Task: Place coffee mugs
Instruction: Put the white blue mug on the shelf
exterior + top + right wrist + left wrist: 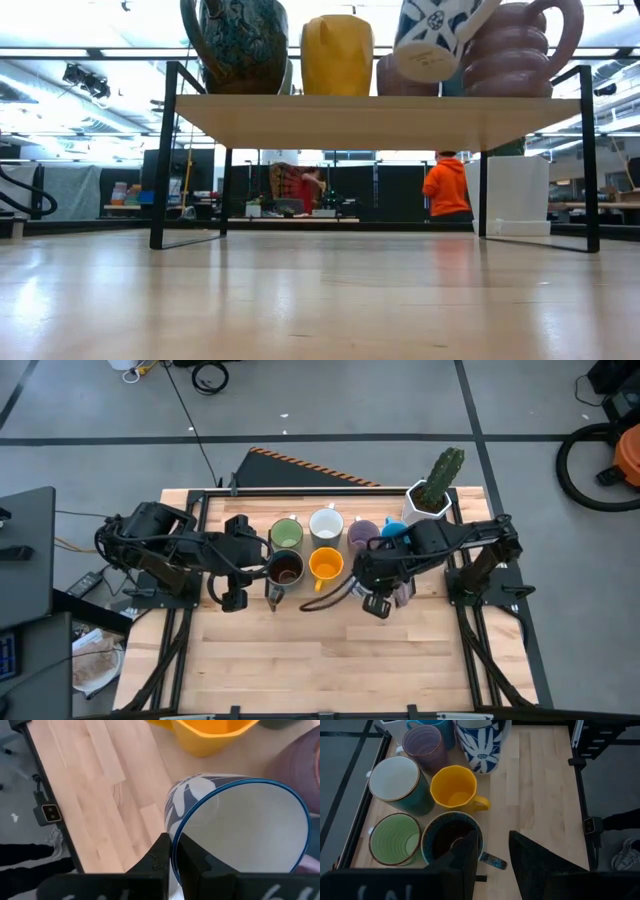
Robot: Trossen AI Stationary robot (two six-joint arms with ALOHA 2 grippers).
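Several mugs stand on a raised wooden shelf (370,120): green (395,840), white-inside teal (397,782), lavender (422,745), blue (393,530), orange (455,787) and dark brown (447,840). A ribbed lavender mug (520,50) stands at the shelf's right end. My left gripper (491,840) is open, with its fingers either side of the dark brown mug's handle (492,861); whether one finger touches the rim I cannot tell. My right gripper (172,852) is shut on a white mug with a blue leaf pattern (430,40). My right gripper pinches the patterned mug's rim (175,837), one finger inside the mug and one outside its wall. The mug hangs tilted, its base (425,70) just clear of the shelf, beside the ribbed lavender mug.
A white faceted planter with a green cactus (435,485) stands at the shelf's far right corner. The shelf's black metal frame (165,150) stands on the table. Bare wood (330,660) lies on the near side. A person in orange (445,190) is far behind.
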